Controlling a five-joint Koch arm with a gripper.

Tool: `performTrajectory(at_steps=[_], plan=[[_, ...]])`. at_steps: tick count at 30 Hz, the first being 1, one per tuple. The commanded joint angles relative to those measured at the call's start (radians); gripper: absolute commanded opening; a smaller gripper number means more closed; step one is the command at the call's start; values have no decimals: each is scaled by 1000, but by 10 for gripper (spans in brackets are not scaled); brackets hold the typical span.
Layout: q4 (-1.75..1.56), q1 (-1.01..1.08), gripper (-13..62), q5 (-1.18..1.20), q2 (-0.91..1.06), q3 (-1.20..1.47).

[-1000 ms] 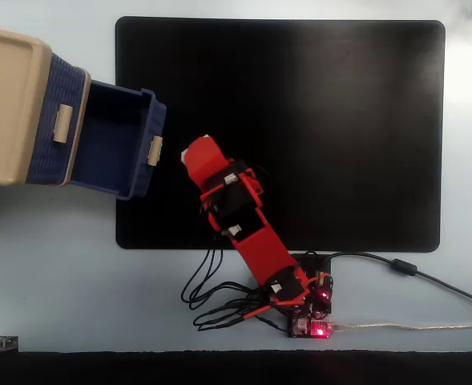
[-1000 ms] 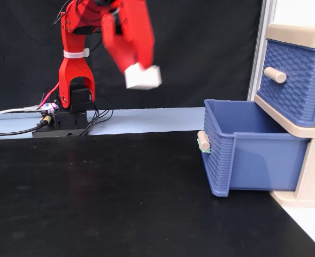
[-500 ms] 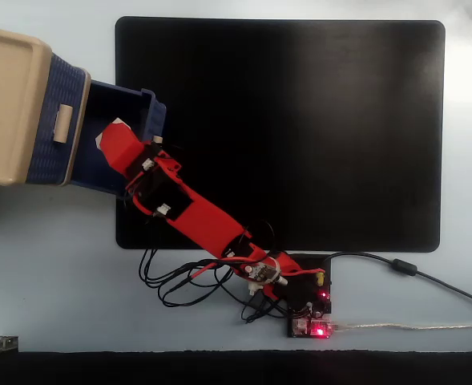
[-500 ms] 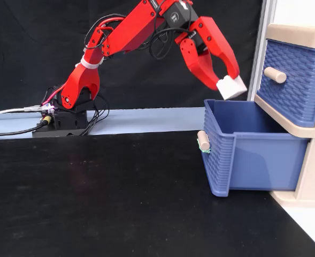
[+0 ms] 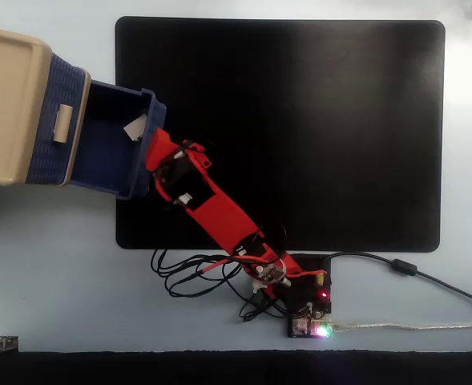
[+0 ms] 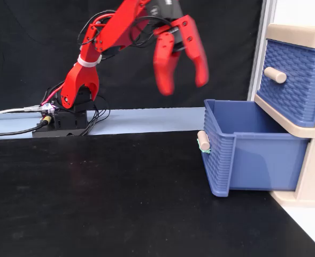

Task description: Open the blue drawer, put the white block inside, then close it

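The blue drawer (image 5: 107,152) (image 6: 248,155) stands pulled out of the beige cabinet (image 5: 7,104), its beige handle (image 6: 203,141) facing the black mat. The white block (image 5: 135,127) lies inside it, near the front wall; in a fixed view from the side the drawer wall hides it. My red gripper (image 6: 183,85) (image 5: 150,146) hangs open and empty in the air, above and just outside the drawer's front edge. Its two fingers (image 6: 165,69) are spread apart and touch nothing.
Above the open drawer, a taller blue drawer (image 6: 293,80) (image 5: 55,120) with a like handle sits shut. A black mat (image 5: 300,128) covers the table's middle. The arm's base (image 5: 308,305) and cables (image 5: 179,273) lie at the mat's edge.
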Motion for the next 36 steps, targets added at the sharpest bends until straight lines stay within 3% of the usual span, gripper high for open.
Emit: performTrajectory(at_steps=[1,6,13,20,36], plan=[[55,51,338,-183,37,60],[-54,41,337,-282,-100,179],[-109,-97,338,-218,-135,25],[-537,-225,339,-127,-287,-43],[-802,-265,342,38,-325,-83]])
